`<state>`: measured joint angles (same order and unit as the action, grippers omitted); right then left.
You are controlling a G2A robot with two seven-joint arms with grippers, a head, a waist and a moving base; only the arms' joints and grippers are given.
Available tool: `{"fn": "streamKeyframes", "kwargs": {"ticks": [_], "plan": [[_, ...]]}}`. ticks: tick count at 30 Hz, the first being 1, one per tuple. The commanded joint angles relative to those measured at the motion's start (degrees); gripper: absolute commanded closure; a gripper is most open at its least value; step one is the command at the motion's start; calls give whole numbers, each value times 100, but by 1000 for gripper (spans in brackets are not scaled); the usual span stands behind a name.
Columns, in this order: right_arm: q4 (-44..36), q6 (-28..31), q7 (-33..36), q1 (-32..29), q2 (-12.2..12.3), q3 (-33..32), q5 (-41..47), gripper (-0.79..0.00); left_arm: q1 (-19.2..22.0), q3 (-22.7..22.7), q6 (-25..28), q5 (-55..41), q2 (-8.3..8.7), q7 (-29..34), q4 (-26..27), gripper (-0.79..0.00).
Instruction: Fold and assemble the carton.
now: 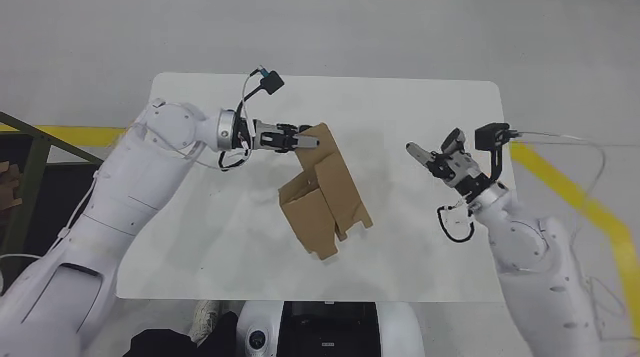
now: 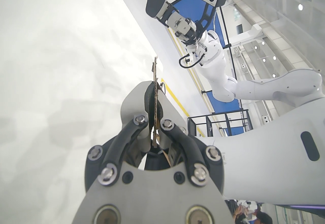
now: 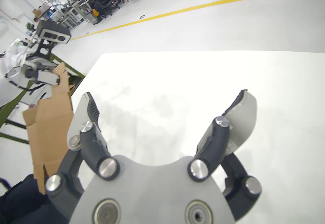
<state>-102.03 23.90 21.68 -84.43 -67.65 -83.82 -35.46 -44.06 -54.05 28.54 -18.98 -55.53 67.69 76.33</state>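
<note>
Top view: left gripper (image 1: 300,139) pinches brown, part-folded carton (image 1: 325,195).

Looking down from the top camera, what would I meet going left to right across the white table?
Left grey-and-black gripper, shut on a flap → brown cardboard carton, partly folded → right grey-and-black gripper, open and holding nothing.

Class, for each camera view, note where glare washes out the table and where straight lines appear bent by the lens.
Top view: table evenly lit, edges straight. Left wrist view: table glares white, its edge curving behind the carton. Right wrist view: table's far half blown out; yellow floor line bows.
</note>
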Motion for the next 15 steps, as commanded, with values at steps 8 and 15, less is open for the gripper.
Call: {"fn": "streamKeyframes", "kwargs": {"ticks": [8,15], "plan": [[268,478,1407,293,51,266,1407,-785,384,305,132,-607,-161,672,-593,0],[654,516,2796,757,94,596,2866,-785,684,734,29,-833,-346,777,-824,0]]}}
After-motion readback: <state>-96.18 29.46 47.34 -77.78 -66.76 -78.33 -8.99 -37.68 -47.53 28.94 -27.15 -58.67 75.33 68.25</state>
